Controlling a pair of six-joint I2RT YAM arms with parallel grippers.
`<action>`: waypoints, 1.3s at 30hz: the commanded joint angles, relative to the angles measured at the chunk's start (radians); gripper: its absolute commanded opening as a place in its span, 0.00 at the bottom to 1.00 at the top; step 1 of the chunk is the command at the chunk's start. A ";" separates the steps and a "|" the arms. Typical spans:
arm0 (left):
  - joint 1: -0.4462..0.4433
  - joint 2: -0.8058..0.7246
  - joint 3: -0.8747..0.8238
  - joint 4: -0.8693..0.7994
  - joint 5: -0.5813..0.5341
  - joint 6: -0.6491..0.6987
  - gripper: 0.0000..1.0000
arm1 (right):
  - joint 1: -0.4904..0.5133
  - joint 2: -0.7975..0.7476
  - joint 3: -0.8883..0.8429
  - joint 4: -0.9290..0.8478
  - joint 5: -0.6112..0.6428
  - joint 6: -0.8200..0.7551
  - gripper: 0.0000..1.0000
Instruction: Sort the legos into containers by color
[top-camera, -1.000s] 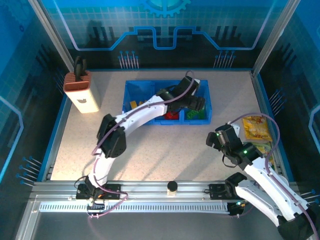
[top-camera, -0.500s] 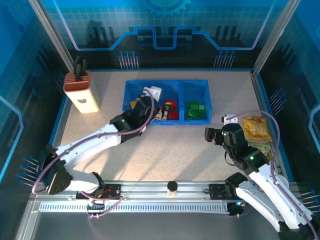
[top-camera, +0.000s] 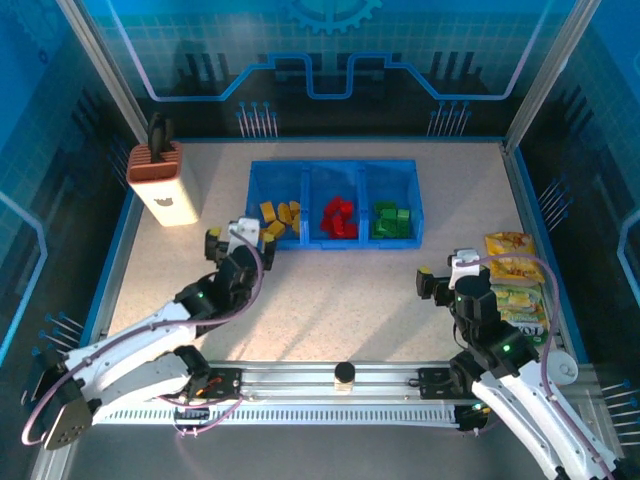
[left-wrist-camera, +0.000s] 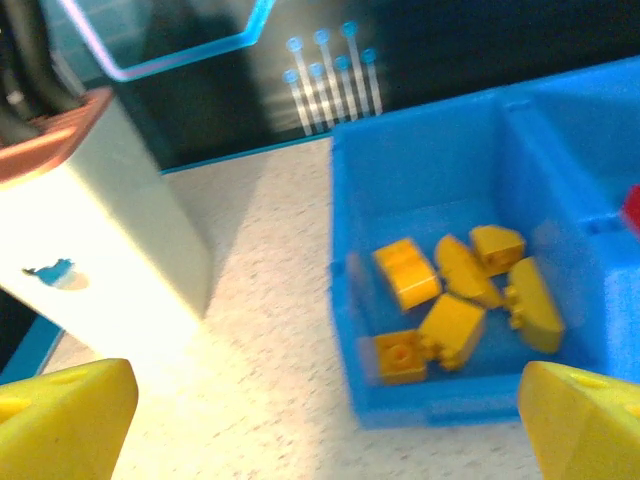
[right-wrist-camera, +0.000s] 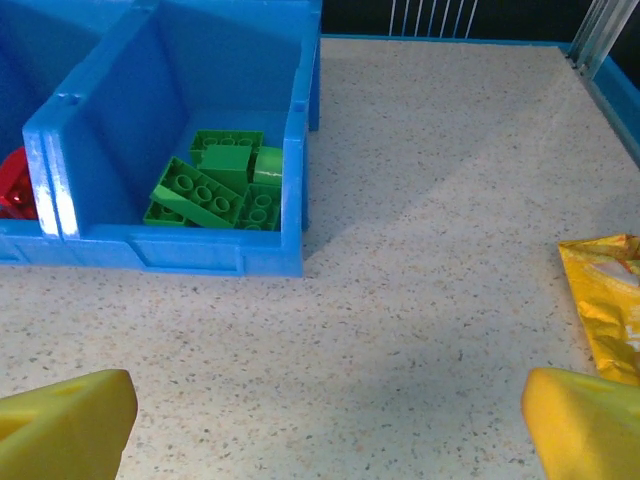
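Apparently the sorting is close to its end: the yellow legos lie in the left compartment of the blue bin, the red legos in the middle one and the green legos in the right one; the bin stands at the middle of the far edge of the counter. The left end effector hovers just before the near left corner of the bin, its fingers wide apart with nothing between them. The right end effector hangs toward the right edge of the counter, near the snack packets, also spread and empty.

I judge the step in hand to be a last check and a retreat. To do it well, carry both end effectors apart and well above the low walls, so that no finger catches the rim and shakes bricks across a divider. Look over the counter around the bin, beside the packets and next to the white and brown box at the far left corner, for any stray brick. Then draw the arms slowly to the near edge
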 joint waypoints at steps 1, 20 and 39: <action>0.039 -0.102 -0.106 0.050 -0.093 0.021 0.97 | -0.013 -0.006 -0.022 0.062 0.051 -0.064 1.00; 0.227 -0.047 -0.328 0.353 0.022 0.018 0.95 | -0.043 0.073 -0.270 0.564 0.098 -0.213 1.00; 0.449 0.295 -0.388 1.017 0.322 0.076 0.97 | -0.296 0.551 -0.356 1.297 -0.081 -0.217 1.00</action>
